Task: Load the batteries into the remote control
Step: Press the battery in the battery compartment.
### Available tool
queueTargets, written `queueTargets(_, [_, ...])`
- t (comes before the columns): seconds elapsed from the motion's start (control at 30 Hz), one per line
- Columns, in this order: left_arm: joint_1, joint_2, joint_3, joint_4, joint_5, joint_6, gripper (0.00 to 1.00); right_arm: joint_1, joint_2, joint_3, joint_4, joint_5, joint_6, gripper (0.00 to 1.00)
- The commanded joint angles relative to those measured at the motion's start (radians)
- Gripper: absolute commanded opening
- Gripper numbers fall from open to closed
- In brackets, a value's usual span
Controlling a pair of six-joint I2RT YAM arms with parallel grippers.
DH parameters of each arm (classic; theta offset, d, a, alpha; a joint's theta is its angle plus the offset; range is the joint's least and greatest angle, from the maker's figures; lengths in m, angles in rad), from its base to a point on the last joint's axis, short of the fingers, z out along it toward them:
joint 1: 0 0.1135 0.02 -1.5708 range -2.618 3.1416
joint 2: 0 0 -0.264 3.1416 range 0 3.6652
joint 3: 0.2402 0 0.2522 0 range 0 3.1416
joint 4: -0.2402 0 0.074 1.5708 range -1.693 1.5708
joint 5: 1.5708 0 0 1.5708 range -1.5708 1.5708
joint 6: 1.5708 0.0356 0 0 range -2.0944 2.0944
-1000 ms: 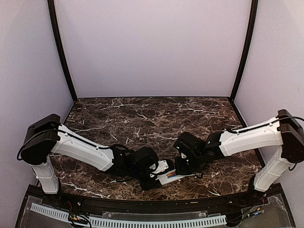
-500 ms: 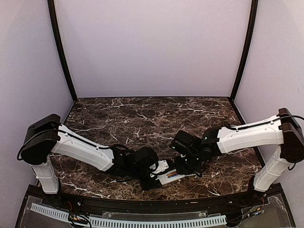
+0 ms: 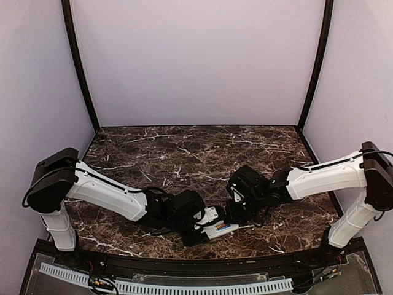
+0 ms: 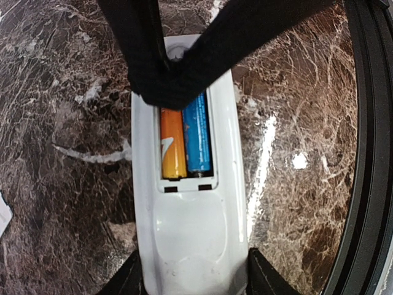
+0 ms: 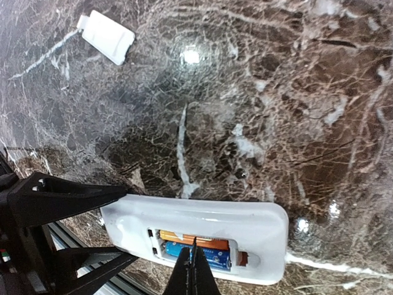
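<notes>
**Both cells in the bay, remote clamped at one end**

The remote control (image 3: pixel 219 230) (image 4: pixel 184 203) (image 5: pixel 196 236) lies back-up on the table (image 3: pixel 184 153) near its front edge, its battery bay uncovered. The left gripper (image 3: pixel 206 222) (image 4: pixel 193 279) grips it, jaws about half-wide against the two long sides at the end away from the bay. In the bay the orange battery (image 4: pixel 172 144) (image 5: pixel 184 235) and the blue battery (image 4: pixel 198 135) (image 5: pixel 178 249) lie side by side. The right gripper (image 3: pixel 233 215) (image 4: pixel 166 86) (image 5: pixel 194 258) reaches in from the opposite end, jaws fully closed on nothing. Its joined tips sit over the cells; whether they touch cannot be told. A small white cover (image 5: pixel 107 37) lies on the table, well apart
</notes>
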Motion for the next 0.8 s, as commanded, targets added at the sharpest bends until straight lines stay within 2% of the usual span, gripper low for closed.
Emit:
queueTargets(0.0, [-0.006,0.09,-0.041,-0.176,0.018,-0.007,0.0,-0.004,0.072,-0.031,0.077,-0.061,0.004,0.0])
queueTargets(0.23, [-0.006,0.09,-0.041,-0.178,0.011,-0.005,0.0,-0.005,0.08,-0.045,-0.005,-0.002,0.014,0.0])
queueTargets(0.6, [-0.005,0.092,-0.035,-0.19,-0.011,0.001,0.0,-0.016,-0.061,0.052,-0.032,-0.004,-0.046,0.0])
queueTargets(0.63, [-0.006,0.092,-0.029,-0.199,-0.008,0.001,0.01,-0.019,-0.076,0.048,-0.032,0.005,-0.045,0.0])
queueTargets(0.77, [-0.004,0.072,-0.012,-0.215,-0.027,0.05,0.14,-0.04,-0.147,0.018,-0.013,0.029,-0.047,0.0])
